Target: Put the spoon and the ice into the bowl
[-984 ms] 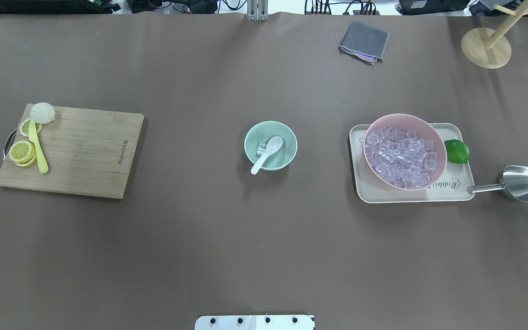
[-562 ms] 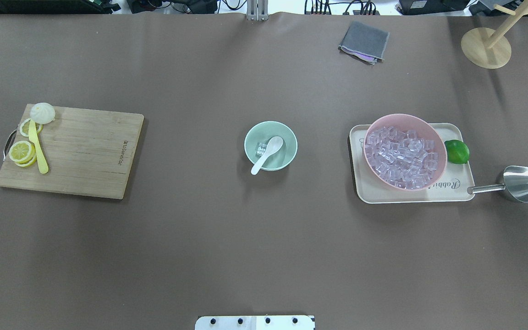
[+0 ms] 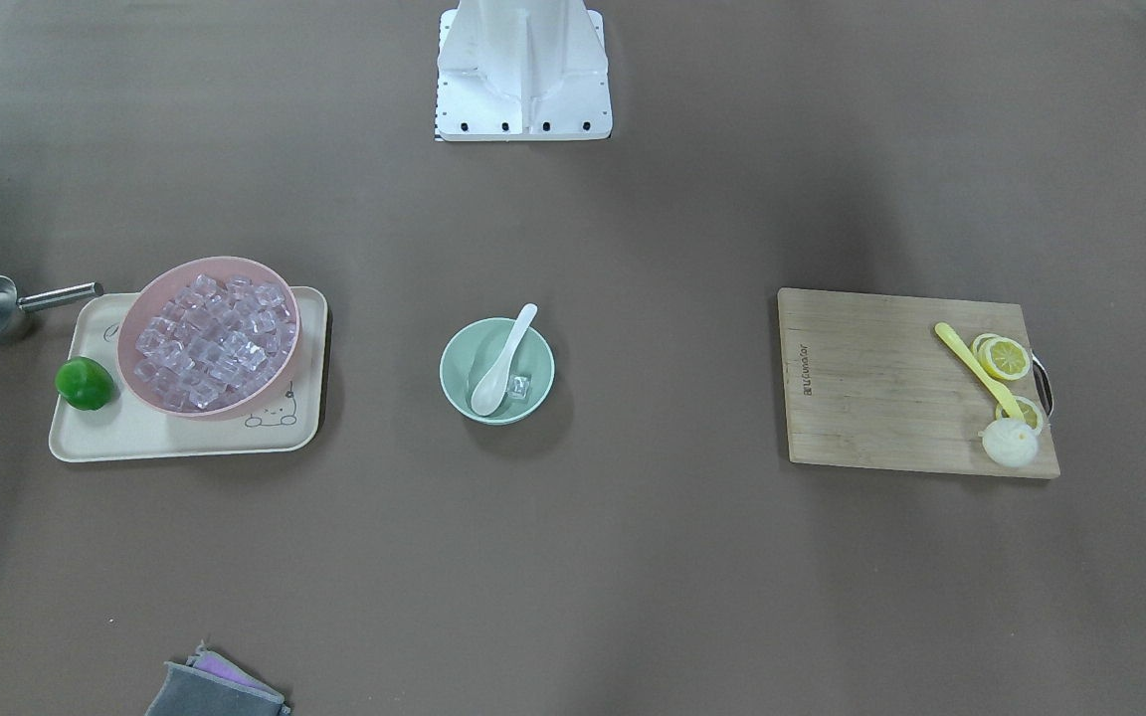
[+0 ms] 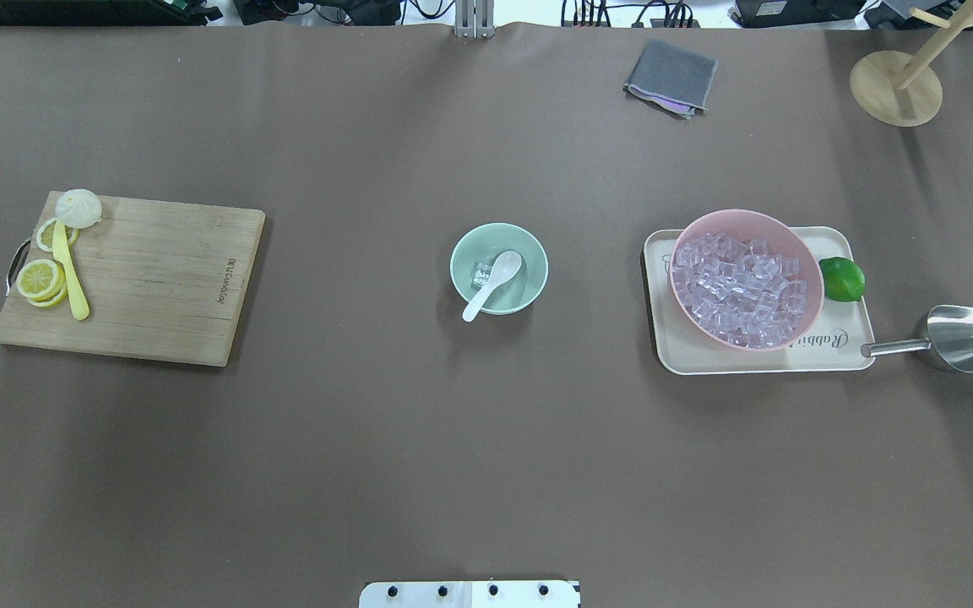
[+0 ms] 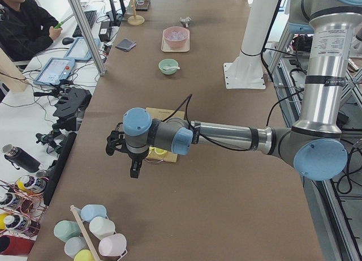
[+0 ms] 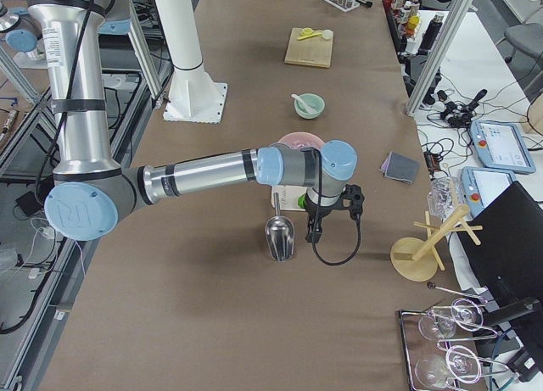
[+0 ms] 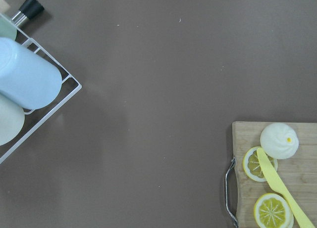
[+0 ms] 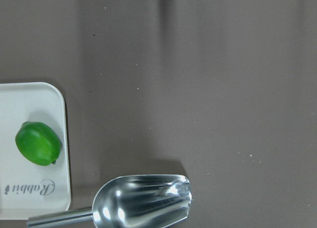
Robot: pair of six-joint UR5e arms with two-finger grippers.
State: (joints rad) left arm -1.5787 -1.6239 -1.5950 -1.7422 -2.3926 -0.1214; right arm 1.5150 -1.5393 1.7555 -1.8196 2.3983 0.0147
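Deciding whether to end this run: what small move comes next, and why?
Probably none; I would stop here. The spoon lies in the bowl, handle over the rim, with the ice beside its scoop, and the left arm and right arm hang far from it.

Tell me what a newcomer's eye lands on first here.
First, the pink bowl heaped with clear ice cubes, on a cream tray at the robot's right. Next, the mint-green bowl at the table's middle, holding a white spoon and a single ice cube beside its scoop. On the robot's left, a wooden cutting board carries lemon slices at its outer edge.
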